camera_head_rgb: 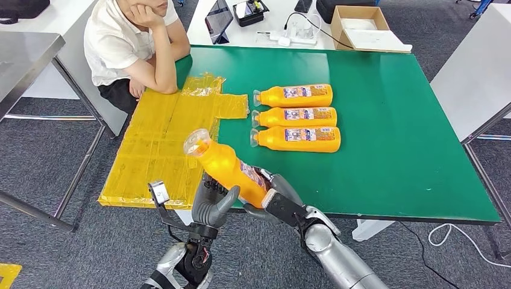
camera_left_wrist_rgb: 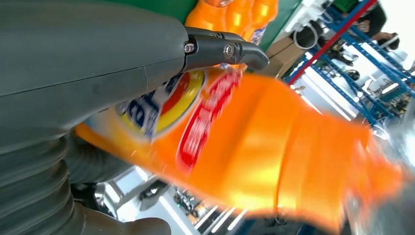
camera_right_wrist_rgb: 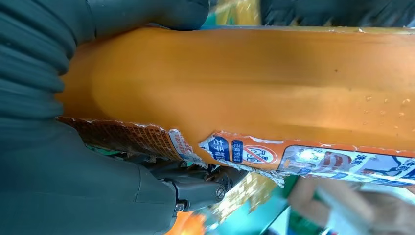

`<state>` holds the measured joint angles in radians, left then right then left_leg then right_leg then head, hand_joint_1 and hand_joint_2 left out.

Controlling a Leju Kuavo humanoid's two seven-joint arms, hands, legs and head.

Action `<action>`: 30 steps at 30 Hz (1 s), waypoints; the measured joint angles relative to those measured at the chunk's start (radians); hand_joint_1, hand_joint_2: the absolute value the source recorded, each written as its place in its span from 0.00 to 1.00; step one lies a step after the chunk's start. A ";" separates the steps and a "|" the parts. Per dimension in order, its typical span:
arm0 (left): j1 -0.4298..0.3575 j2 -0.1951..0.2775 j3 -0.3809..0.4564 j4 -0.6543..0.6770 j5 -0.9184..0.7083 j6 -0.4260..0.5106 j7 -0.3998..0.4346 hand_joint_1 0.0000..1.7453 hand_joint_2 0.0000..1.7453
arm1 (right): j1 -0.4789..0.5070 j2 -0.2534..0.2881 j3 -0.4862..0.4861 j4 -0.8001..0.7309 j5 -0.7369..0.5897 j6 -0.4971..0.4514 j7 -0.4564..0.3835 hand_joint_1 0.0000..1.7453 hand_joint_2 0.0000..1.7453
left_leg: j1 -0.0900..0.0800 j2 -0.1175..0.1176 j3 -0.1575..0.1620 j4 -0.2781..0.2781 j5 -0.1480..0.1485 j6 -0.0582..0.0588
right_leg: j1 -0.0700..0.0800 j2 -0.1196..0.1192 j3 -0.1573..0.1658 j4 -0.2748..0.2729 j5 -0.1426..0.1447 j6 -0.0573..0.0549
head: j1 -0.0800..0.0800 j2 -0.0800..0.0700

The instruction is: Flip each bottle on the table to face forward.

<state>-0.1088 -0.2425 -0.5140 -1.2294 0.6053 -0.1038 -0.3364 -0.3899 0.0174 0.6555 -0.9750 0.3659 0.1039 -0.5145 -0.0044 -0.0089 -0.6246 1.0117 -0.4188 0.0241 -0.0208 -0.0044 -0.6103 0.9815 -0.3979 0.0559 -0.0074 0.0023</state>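
Note:
An orange bottle with a clear cap is lifted above the table's front edge, cap tilted up and to the far left. My left hand cups it from below on the left, and my right hand grips its lower end from the right. In the left wrist view the bottle's front label lies against my left hand, a finger over it. In the right wrist view my right hand wraps the bottle, its torn back label showing. Three more orange bottles lie side by side on the green table, caps pointing left.
A yellow sheet covers the table's left part. A person sits at the far left corner, elbow on the table. Behind the table stand a cardboard box, a tablet and cables. Open green surface lies to the right of the bottles.

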 joint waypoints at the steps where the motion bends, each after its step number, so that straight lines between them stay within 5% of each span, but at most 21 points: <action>1: 0.000 0.001 0.000 -0.001 0.010 -0.005 0.004 0.00 1.00 | 0.000 0.000 0.006 0.000 -0.006 0.000 -0.011 1.00 1.00 | 0.000 0.000 0.000 0.000 0.000 0.000 | 0.000 0.000 0.000 0.000 0.000 0.000 | 0.000 0.000; 21: 0.003 0.004 0.001 -0.005 0.034 -0.005 -0.006 0.00 1.00 | 0.008 -0.018 0.048 -0.003 -0.002 0.011 -0.049 0.99 1.00 | 0.000 0.000 0.000 0.000 0.000 0.000 | 0.000 0.000 -0.001 0.000 0.000 0.000 | 0.000 0.000; 23: 0.003 0.004 0.001 -0.006 0.038 -0.006 -0.006 0.46 1.00 | 0.008 -0.018 0.048 -0.003 -0.002 0.011 -0.051 0.94 1.00 | 0.000 0.000 0.000 0.000 0.000 0.000 | 0.000 0.000 -0.001 0.000 0.000 0.000 | 0.000 0.000; 25: 0.003 0.004 0.001 -0.005 0.048 -0.008 -0.005 0.96 1.00 | 0.008 -0.018 0.049 -0.003 -0.003 0.013 -0.054 0.85 1.00 | 0.000 0.000 0.000 0.000 0.000 0.000 | 0.000 0.000 -0.001 0.000 0.000 0.000 | 0.000 0.000; 29: 0.001 0.006 0.004 -0.004 0.054 -0.020 -0.004 1.00 1.00 | 0.005 -0.018 0.052 -0.003 -0.004 0.025 -0.055 0.09 1.00 | 0.000 0.000 0.000 0.000 0.000 0.000 | 0.000 0.000 -0.001 0.000 0.000 0.000 | 0.000 0.000; 30: 0.000 0.007 0.004 -0.003 0.053 -0.024 -0.006 1.00 1.00 | 0.004 -0.019 0.054 -0.003 -0.005 0.029 -0.055 0.00 1.00 | 0.000 0.000 0.000 0.000 0.000 0.000 | 0.000 0.000 -0.001 0.000 0.000 0.000 | 0.000 0.000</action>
<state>-0.1085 -0.2357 -0.5097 -1.2320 0.6586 -0.1277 -0.3424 -0.3859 -0.0013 0.7093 -0.9781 0.3611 0.1333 -0.5695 -0.0044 -0.0085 -0.6247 1.0117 -0.4189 0.0241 -0.0207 -0.0042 -0.6110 0.9813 -0.3978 0.0559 -0.0074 0.0023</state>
